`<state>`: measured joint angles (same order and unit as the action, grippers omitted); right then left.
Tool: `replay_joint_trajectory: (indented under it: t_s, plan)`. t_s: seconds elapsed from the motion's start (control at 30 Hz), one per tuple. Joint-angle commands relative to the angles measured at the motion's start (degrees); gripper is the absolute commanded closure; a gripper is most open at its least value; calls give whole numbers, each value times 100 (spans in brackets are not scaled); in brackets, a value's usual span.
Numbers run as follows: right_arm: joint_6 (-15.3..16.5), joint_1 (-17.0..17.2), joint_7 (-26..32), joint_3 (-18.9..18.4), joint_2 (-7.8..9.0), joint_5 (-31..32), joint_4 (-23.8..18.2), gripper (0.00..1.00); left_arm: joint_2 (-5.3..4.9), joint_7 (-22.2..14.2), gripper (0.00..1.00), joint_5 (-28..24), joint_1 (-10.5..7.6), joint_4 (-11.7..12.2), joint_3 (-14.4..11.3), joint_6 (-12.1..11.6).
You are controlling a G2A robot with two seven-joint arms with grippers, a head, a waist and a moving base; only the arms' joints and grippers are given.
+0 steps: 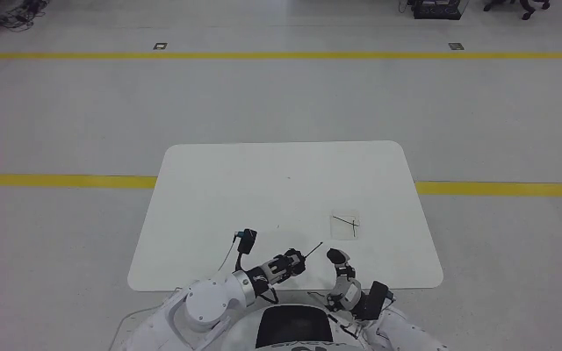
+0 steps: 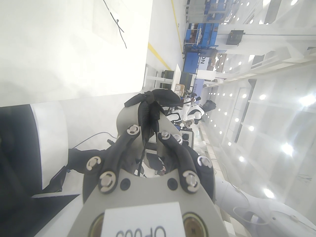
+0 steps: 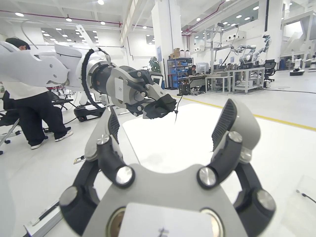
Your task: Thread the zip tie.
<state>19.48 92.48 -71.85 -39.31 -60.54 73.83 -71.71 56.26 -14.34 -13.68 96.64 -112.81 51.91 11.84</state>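
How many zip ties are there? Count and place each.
3. One zip tie is gripped in the left end effector; a second tie and a third tie lie crossed on the clear sheet on the table. More could be hidden.

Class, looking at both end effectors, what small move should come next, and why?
Probably ease the open, empty right end effector toward the thin black plastic zip tie and close on its free end, since the left end effector is shut on it above the white table.
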Motion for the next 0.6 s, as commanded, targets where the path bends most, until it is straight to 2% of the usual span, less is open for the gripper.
replay_joint_trajectory:
  t_s: [0.0,0.1,0.2,0.33,0.37,0.43,0.57]
  plan:
    - [0,-92,-209,310,92,-489,-12,0,-24,-45,100,-136,44,-1,147,-130]
    - [0,-435,-536,987,303,-1072,-106,0,-75,-195,100,-360,137,-27,435,-309]
    - [0,-918,-779,1797,561,-1589,-234,0,-130,-354,100,-421,235,-71,678,-346]
    - [0,-1642,-779,2871,898,-2294,-624,0,-171,-480,100,-430,338,-155,837,-403]
    - [0,-1764,-779,2957,968,-2425,-711,0,-177,-496,100,-434,360,-172,858,-427]
    - [0,-1767,-779,2957,1100,-2594,-965,0,-187,-492,100,-459,404,-185,913,-441]
    - [0,-1707,-597,2957,1239,-2900,-1324,0,-207,-500,100,-505,485,-227,1023,-509]
